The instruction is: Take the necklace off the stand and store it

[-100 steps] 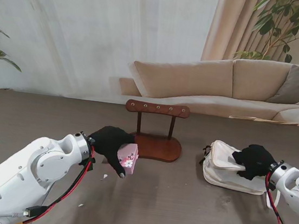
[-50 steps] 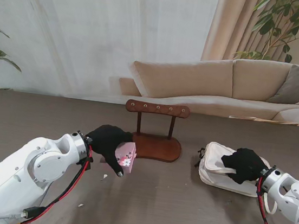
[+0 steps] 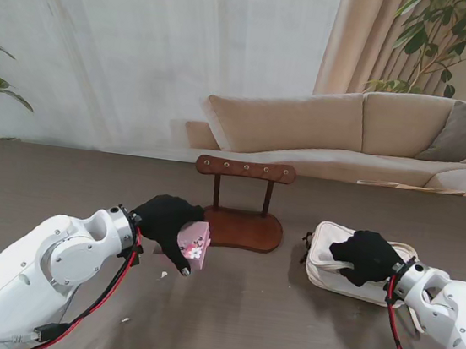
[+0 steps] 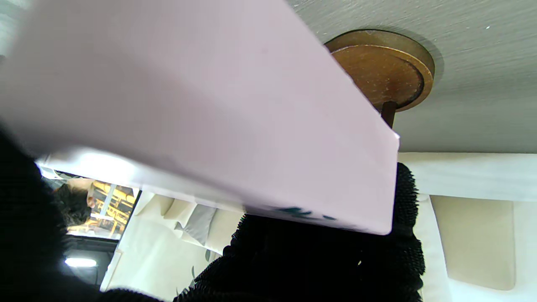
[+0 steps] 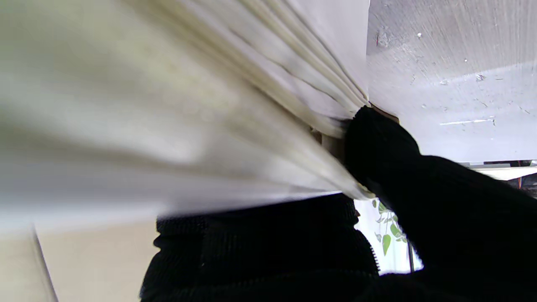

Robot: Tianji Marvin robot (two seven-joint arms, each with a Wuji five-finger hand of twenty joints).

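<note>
Stand base (image 4: 379, 69) (left wrist and stand views)

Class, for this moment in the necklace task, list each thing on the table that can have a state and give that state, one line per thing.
Wooden stand: upright, no necklace visible on its bar.
Pink box: held tilted, off the table.
Cream pouch: lying on the table, gripped.
Left hand: shut on the pink box.
Right hand: fingers closed on the cream pouch.
</note>
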